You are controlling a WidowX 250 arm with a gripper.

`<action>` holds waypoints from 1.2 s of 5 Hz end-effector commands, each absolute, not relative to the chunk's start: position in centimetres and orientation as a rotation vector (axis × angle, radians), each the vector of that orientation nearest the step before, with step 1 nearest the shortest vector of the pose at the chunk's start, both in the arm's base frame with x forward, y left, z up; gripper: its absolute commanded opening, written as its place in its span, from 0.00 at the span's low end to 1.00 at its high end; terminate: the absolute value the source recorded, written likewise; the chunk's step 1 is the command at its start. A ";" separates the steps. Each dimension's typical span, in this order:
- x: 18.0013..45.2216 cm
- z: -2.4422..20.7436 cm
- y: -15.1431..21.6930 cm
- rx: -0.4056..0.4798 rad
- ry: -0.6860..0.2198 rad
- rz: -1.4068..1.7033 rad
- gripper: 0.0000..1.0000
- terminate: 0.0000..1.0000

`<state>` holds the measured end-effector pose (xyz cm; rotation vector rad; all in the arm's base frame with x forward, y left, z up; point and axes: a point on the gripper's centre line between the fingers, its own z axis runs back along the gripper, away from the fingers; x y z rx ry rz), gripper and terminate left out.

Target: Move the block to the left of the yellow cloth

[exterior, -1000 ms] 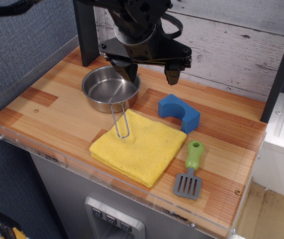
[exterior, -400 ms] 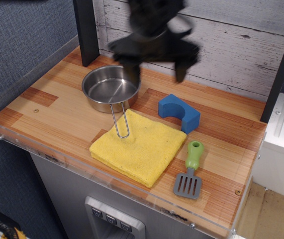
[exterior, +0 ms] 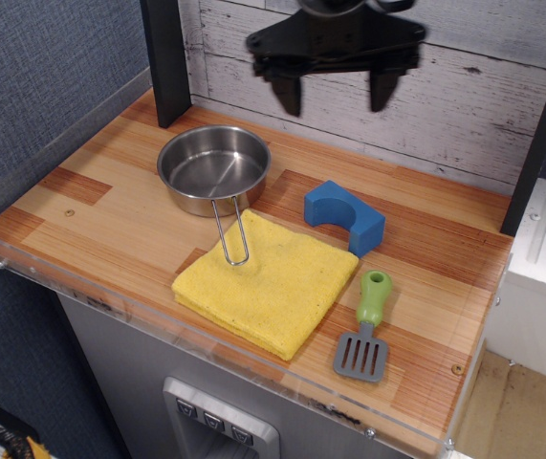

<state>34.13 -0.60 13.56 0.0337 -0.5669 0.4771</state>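
Note:
The blue block [exterior: 345, 216] with an arch notch lies on the wooden counter, just off the far right corner of the yellow cloth [exterior: 265, 280]. The cloth lies flat near the counter's front edge. My gripper [exterior: 335, 94] hangs high above the back of the counter, above and behind the block. Its two dark fingers are spread apart and hold nothing.
A steel pan [exterior: 213, 169] stands left of the block, its wire handle resting on the cloth's far corner. A green-handled grey spatula [exterior: 366, 326] lies right of the cloth. A dark post [exterior: 165, 59] stands at the back left. A clear rim [exterior: 206, 344] edges the counter.
My gripper has moved a little right and back, from over the pan to above the back of the counter. Block, cloth, pan and spatula have not moved.

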 end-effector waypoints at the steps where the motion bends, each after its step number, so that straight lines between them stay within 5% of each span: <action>1: 33.7 13.0 1.6 -0.050 -0.494 0.879 1.00 0.00; 6: 35.0 5.2 -3.1 -0.020 -0.311 0.905 1.00 0.00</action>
